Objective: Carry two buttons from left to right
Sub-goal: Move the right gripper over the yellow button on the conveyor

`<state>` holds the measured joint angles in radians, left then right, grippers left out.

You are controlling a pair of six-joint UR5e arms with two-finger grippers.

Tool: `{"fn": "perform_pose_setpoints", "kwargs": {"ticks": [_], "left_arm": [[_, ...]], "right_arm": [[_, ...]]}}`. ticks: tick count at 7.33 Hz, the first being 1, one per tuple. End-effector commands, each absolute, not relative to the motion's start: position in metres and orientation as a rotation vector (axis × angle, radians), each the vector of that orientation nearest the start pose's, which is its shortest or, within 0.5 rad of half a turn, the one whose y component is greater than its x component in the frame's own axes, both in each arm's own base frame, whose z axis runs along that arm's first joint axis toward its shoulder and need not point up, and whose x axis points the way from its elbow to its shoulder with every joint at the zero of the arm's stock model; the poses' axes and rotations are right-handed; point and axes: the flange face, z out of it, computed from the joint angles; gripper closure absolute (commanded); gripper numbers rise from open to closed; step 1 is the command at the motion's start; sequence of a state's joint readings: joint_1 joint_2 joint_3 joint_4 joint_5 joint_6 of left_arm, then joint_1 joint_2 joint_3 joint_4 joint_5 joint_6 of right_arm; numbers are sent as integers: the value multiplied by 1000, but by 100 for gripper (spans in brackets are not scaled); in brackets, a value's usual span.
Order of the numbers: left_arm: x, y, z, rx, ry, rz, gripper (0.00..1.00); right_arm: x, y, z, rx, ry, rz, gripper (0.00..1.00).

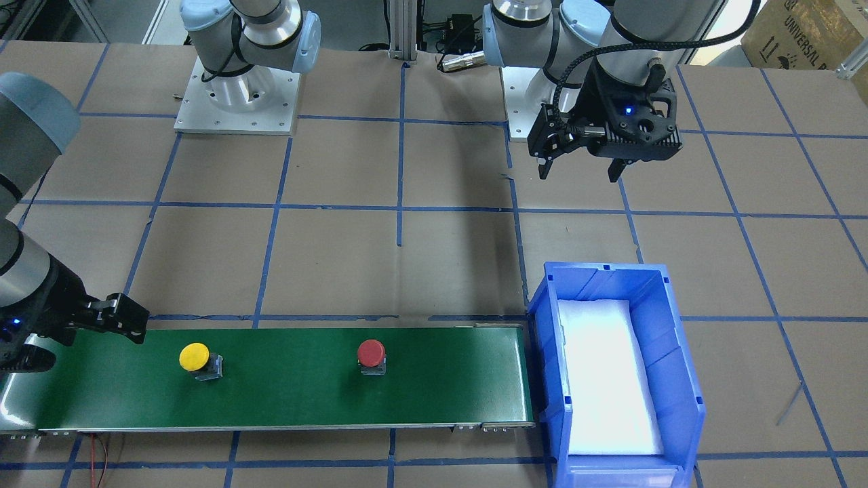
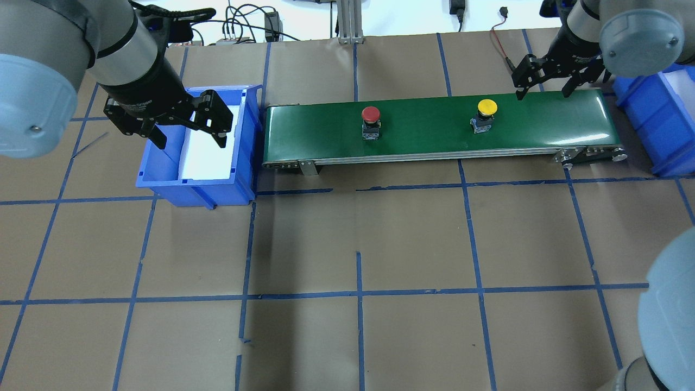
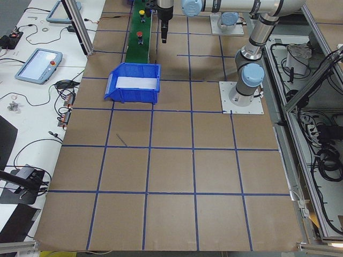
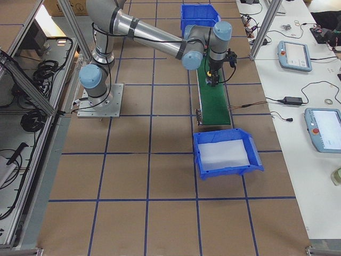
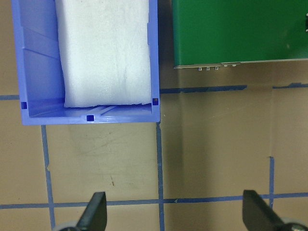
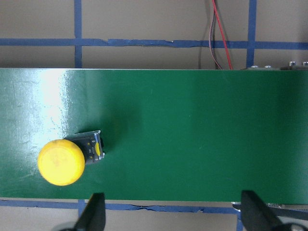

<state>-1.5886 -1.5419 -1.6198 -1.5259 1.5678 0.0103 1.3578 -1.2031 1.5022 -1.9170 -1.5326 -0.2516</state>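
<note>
Yellow button (image 6: 61, 162) lies off toward one finger of my open right gripper (image 6: 172, 217); centre over it before descending to grasp.

surface: brown table (image 2: 412, 239) | blue tape grid (image 2: 358, 294) | aluminium post (image 3: 76, 27) | white side bench (image 3: 27, 128): pendant (image 3: 37, 61), cables (image 3: 63, 84)

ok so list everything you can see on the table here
yellow button: 1, yellow cap, on the belt toward the robot's right
red button: 1, red cap, on the belt, left of the yellow one
conveyor belt: 1, green, far side of the table
left bin: 1, blue, at the belt's left end
right bin: 1, blue, past the belt's right end
foam pads: 2, white, one inside each bin
table: 1, brown, blue tape grid
left pincer: 1, black, open, near left bin
right pincer: 1, black, open, over belt's right end
</note>
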Motion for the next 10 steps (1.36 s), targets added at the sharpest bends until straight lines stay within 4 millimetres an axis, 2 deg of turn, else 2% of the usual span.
{"fn": "perform_pose_setpoints", "kwargs": {"ticks": [1,4,5,6,7,8,9,10], "left_arm": [[-142,-481,483,41,3144,-51,1],[-142,-482,483,39,3144,-51,0],[-142,-482,483,39,3144,-51,0],[-142,-482,483,39,3144,-51,0],[-142,-482,483,39,3144,-51,0],[-142,-482,483,36,3144,-51,0],[-142,-482,483,36,3144,-51,0],[-142,-482,483,36,3144,-51,0]], "right_arm": [[11,-640,350,-82,3122,-77,0],[15,-639,347,-77,3121,-70,0],[14,-645,345,-78,3126,-117,0],[14,-653,324,-99,3122,-75,0],[13,-658,312,-130,3120,-56,0],[18,-656,312,-151,3119,-56,0],[34,-657,313,-164,3120,-76,0],[36,-658,310,-154,3120,-76,0]]}}
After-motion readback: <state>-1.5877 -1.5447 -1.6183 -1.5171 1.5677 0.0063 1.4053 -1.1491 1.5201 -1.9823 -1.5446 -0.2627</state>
